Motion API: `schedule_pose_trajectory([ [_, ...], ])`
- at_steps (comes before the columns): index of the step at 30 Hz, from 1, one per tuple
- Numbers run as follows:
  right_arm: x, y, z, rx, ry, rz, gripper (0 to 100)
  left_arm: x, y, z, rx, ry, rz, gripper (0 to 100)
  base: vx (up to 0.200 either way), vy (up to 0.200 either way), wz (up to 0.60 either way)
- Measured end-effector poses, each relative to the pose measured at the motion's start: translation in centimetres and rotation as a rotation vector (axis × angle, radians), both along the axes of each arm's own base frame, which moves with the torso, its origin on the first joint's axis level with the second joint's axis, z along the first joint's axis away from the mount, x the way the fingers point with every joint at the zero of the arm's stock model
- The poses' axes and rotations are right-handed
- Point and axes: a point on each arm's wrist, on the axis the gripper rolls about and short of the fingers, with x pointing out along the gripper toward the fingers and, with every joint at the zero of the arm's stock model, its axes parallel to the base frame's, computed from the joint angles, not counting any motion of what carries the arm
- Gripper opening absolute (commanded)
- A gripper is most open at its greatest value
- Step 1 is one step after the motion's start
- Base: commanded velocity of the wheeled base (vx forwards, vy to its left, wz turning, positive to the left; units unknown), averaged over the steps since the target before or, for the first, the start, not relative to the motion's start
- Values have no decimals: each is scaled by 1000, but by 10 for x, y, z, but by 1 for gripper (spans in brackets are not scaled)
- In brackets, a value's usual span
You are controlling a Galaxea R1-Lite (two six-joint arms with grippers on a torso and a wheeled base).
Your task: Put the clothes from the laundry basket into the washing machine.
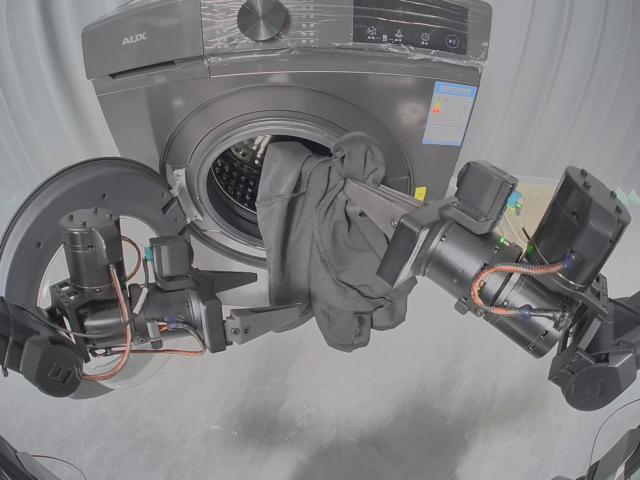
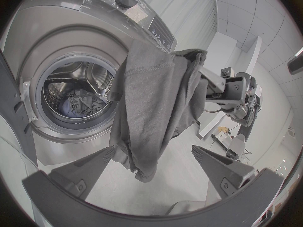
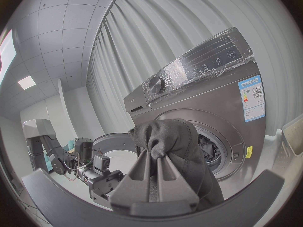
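A dark grey garment (image 1: 313, 235) hangs in front of the washing machine's (image 1: 280, 95) open porthole, its top bunched at the opening's right rim. My right gripper (image 1: 350, 188) is shut on that bunched top (image 3: 173, 136), its fingers (image 3: 143, 167) pressed together around the cloth. My left gripper (image 1: 283, 295) is open, low and to the left, with the garment's lower folds (image 2: 151, 95) hanging just beyond the tips of its spread fingers (image 2: 94, 164). More dark clothes (image 2: 80, 101) lie inside the drum. The cream laundry basket (image 1: 533, 208) stands right of the machine, mostly behind my right arm.
The round machine door (image 1: 80, 188) is swung open on the left, just behind my left arm. Pale curtains hang behind the machine. Bare grey floor (image 1: 300, 408) spreads in front of it.
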Motion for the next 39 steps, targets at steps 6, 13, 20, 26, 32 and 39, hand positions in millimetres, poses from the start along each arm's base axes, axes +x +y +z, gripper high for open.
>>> schedule_pose_trajectory([
  [6,0,0,0,0,0,1,0,13,-7,-10,-12,-23,2,0,0,0,0],
  [13,-1,0,0,4,-3,0,0,25,-15,-20,-43,-48,5,0,0,0,0],
  [20,-1,-1,-2,2,-1,0,0,26,-20,-19,-87,-77,-4,0,0,0,0],
  [26,1,-2,-6,-11,9,-3,0,3,-16,-10,-123,-121,-30,0,0,0,0],
  [32,4,0,-15,-33,27,-1,100,-37,0,-1,-145,-156,-50,0,0,0,0],
  [39,7,6,-31,-55,67,9,100,-62,11,11,-179,-213,-55,0,0,0,0],
])
